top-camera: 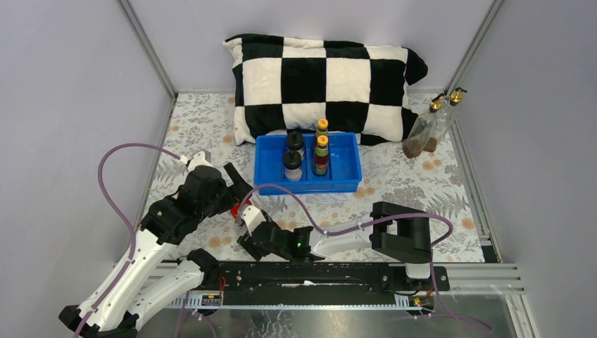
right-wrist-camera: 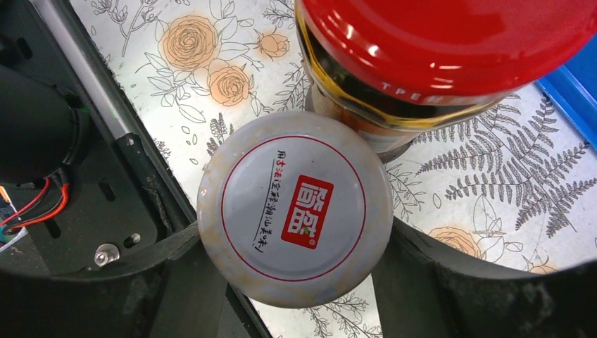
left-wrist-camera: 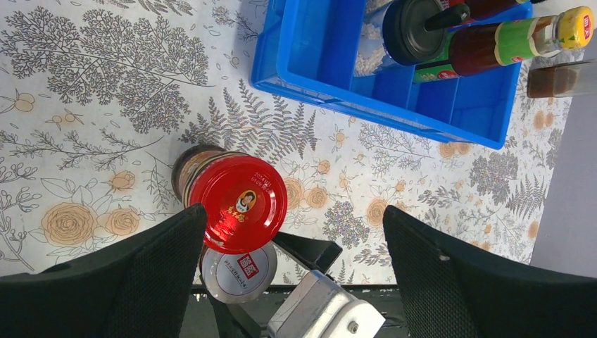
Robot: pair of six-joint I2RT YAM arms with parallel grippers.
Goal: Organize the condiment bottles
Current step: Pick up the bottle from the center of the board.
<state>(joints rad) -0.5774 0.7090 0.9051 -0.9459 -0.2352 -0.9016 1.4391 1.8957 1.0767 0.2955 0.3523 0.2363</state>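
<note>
A red-lidded jar point(left-wrist-camera: 238, 203) stands on the floral table in front of the blue tray point(top-camera: 310, 187). A white-lidded jar point(right-wrist-camera: 296, 211) stands touching it on the near side. My left gripper point(left-wrist-camera: 293, 215) is open wide above the red-lidded jar point(top-camera: 234, 208), its left finger beside the lid. My right gripper point(right-wrist-camera: 292, 236) is shut on the white-lidded jar point(left-wrist-camera: 238, 273), a finger on each side. Two black-capped jars point(top-camera: 293, 151) and two yellow-capped bottles point(top-camera: 322, 141) stand in the tray. Two gold-spouted bottles point(top-camera: 433, 125) lean at the far right wall.
A black-and-white checked pillow point(top-camera: 324, 77) lies behind the tray. The tray's left half point(left-wrist-camera: 317, 49) holds the two black-capped jars. A metal rail point(top-camera: 317, 274) runs along the near table edge. Grey walls close in the left, right and back.
</note>
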